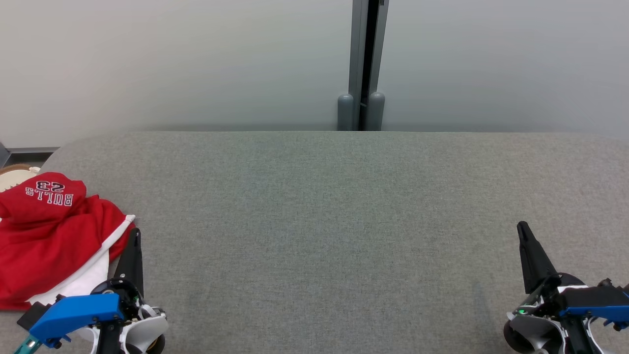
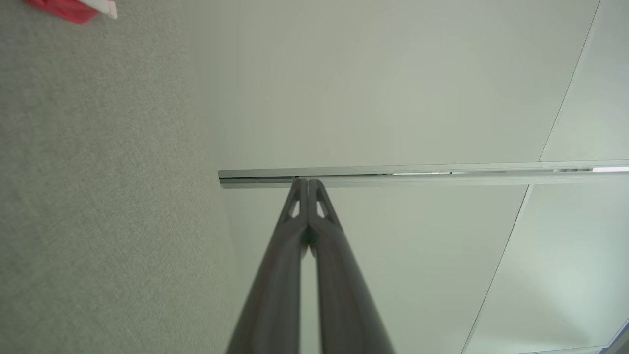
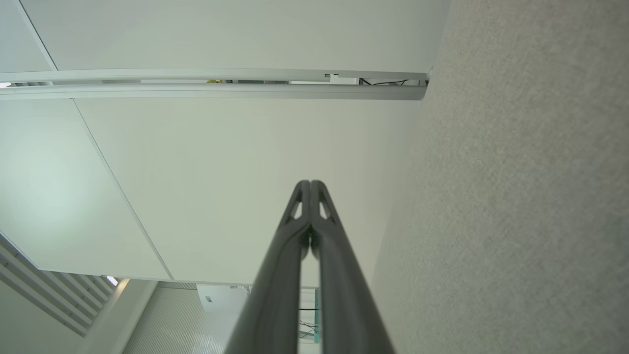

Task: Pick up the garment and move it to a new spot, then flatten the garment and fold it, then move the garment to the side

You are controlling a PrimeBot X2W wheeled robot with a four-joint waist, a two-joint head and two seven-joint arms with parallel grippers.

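Red garment (image 1: 49, 241) crumpled at the grey desk's (image 1: 324, 221) left edge, just beside left gripper (image 1: 135, 235); it and right gripper (image 1: 523, 230) both empty, fingers (image 2: 282, 275) pressed together; pick-up not yet begun, so the left likely must open and reach over.

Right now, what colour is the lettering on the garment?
The lettering is white, dark-outlined, on the red garment; head view shows it best.

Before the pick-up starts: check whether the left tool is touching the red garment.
Apart. In the left wrist view, bare grey surface lies between the left tool and the red garment, which sits off in the far corner.
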